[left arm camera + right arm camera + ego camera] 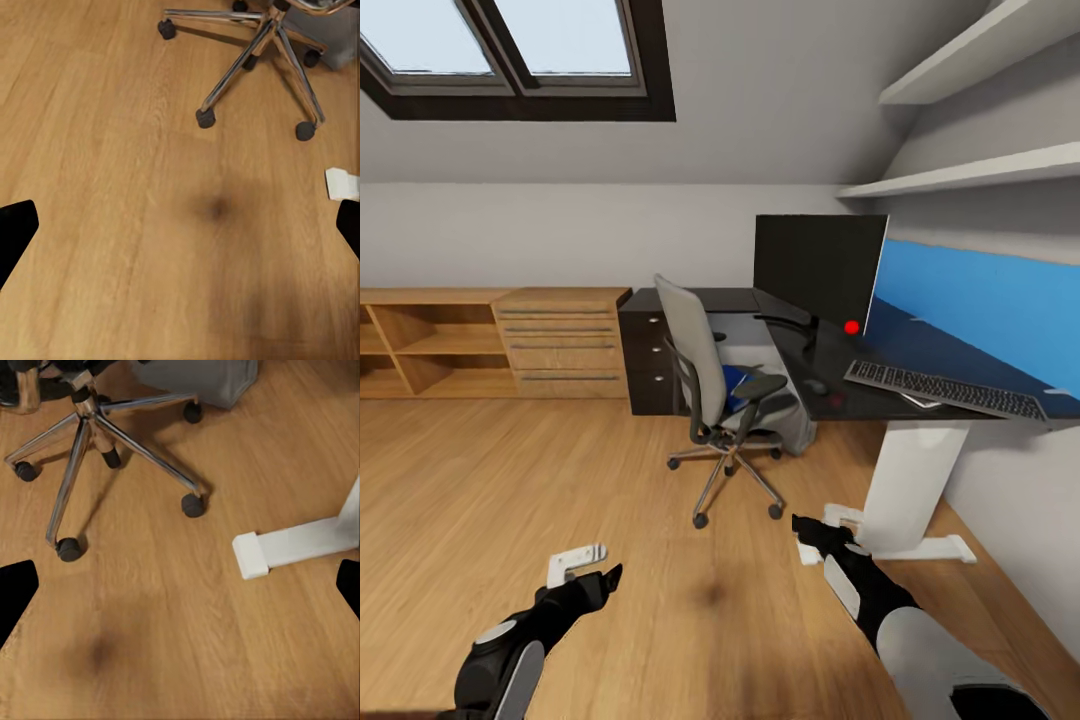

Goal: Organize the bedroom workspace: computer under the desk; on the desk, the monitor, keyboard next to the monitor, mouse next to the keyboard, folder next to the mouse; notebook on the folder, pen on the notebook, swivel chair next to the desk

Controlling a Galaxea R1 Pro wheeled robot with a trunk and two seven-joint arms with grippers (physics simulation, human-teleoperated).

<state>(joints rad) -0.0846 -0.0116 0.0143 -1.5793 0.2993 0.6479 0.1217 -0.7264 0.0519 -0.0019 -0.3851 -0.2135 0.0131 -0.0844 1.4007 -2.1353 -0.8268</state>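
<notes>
The robot stands back on the wooden floor [510, 470], facing the workspace it has yet to reach. The desk [800, 385] runs from 12 toward 3 o'clock, its white leg [908, 490] planted at about 2 o'clock. The monitor [818, 265] stands upright on it with its red dot low at one corner, and the keyboard [945, 390] lies just beside it nearer the robot, so those two look settled. A small dark mouse [816, 386] seems to sit on the desk between the monitor's stand and the keyboard.

The swivel chair [712, 385] waits at 12 o'clock, turned toward the desk and close to its edge, with the blue folder [734, 388] lying on its seat; that is probably the next thing to fetch. The grey computer [790, 415] stands on the floor behind the chair, under the desk.

Both arms hang low and forward, bent at the elbow, a carrying pose for driving, not reaching. The left end effector [598, 572] points at bare floor at 11 o'clock, fingers spread wide and empty. The right end effector [822, 535] hovers near the leg's foot [296, 546] at 1 o'clock, likewise wide open and holding nothing.
</notes>
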